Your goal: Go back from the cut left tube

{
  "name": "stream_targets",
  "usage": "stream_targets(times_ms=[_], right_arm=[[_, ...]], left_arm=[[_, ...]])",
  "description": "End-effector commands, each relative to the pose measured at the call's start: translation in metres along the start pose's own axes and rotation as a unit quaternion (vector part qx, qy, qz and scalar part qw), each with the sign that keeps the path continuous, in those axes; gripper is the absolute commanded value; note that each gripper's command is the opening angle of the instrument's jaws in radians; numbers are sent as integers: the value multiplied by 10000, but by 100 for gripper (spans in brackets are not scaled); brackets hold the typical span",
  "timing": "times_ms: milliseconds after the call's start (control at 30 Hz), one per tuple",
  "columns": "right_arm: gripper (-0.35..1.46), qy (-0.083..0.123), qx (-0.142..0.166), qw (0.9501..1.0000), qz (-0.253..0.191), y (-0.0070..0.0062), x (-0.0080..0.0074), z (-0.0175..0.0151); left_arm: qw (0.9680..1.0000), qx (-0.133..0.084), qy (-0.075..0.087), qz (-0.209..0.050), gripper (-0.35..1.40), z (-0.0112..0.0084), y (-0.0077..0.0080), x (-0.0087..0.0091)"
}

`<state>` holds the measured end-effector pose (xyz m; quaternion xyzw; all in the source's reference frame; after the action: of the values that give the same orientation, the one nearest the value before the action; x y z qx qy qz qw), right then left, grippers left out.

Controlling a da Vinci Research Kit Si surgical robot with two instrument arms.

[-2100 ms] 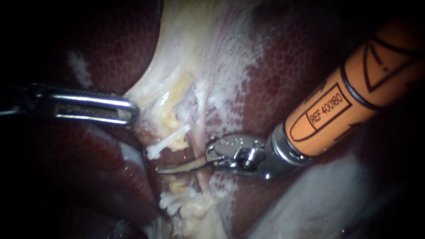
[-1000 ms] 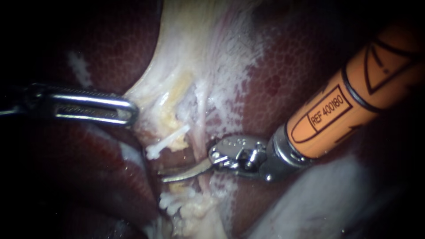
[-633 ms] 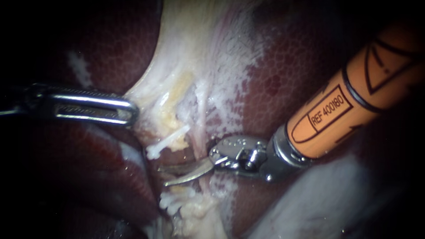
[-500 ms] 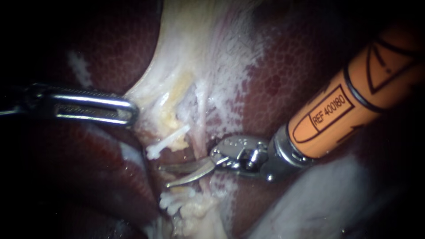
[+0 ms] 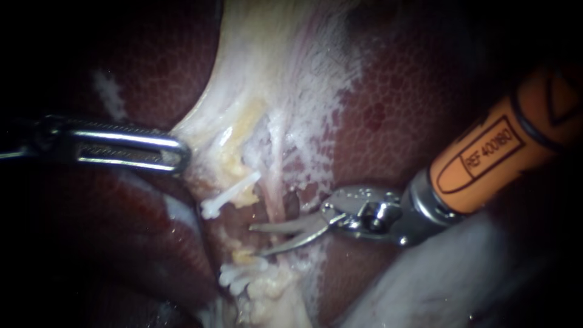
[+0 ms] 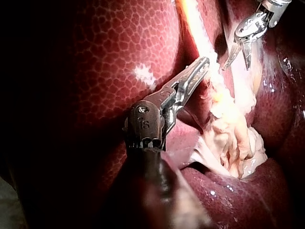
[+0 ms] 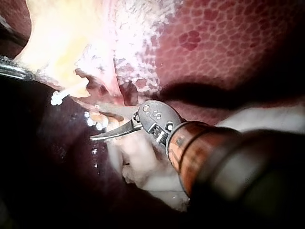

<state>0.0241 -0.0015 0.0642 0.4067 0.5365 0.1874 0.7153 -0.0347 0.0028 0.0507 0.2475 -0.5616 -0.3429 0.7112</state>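
Note:
My right instrument, on an orange shaft, holds its two curved blades open just right of the gap in the cut tube. The upper stump carries a white clip; the lower stump carries white clips. A thin pale strand runs down behind the blades. My left instrument reaches the pale tissue at its edge, jaws shut on it. The left wrist view shows those jaws against the pale fold and the open blades beyond. In the right wrist view the blades lie below the clip.
Dark red liver surrounds the pale band on both sides. A whitish fold lies under the right instrument's shaft. A bulge of liver sits below the left instrument.
The right instrument's blades went from shut to open and drew back to the right, out of the gap between the clipped stumps. The left instrument has held still.

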Motion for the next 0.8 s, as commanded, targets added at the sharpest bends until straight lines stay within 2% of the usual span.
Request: stream_targets(times_ms=[33,167,300,400,533,667,700,800], right_arm=[[93,27,-107,9998,-147,-1,1,-6],[111,97,-533,9962,-679,-2,7,-30],[123,75,-751,9903,-1170,-3,14,-52],[130,39,-1000,9826,-1563,-5,19,-68],[141,-65,-1573,9656,-2069,-11,25,-83],[143,-155,-1965,9542,-2253,-20,26,-86],[143,-178,-2008,9519,-2308,-21,26,-86],[143,-211,-2043,9493,-2381,-26,27,-86]], left_arm=[[10000,2,-5,-22,-35,0,1,1],[10000,-2,10,-18,-35,1,2,2],[10000,-2,10,-18,-35,1,2,2],[10000,-2,10,-18,-35,1,3,2],[10000,-3,10,-17,-35,1,7,3],[10000,-7,8,-17,-35,3,13,5],[10000,-10,7,-18,-35,4,15,5],[10000,-22,3,-21,-35,8,21,5]])
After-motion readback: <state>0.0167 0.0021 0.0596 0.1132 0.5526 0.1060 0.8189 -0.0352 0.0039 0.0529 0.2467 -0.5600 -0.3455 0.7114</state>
